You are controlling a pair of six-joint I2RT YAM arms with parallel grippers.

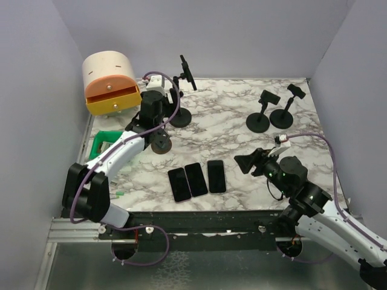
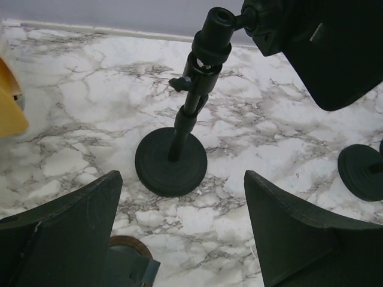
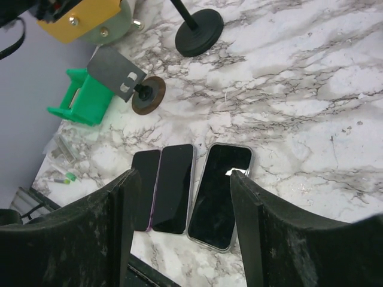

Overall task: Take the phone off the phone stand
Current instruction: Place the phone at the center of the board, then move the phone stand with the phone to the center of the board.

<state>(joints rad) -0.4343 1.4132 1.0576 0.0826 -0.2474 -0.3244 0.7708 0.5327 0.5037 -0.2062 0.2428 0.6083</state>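
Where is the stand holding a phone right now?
Top view, back left: the loaded stand sits right of the orange drawer box, far from two empty stands at back right.

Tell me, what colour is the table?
The table is white marble with grey veins, clearest in the left wrist view.

From high above the near edge, down over the whole marble table; from the left wrist, low and close before the phone stand; from the right wrist, higher, down onto three flat phones, with that same stand's base at top.
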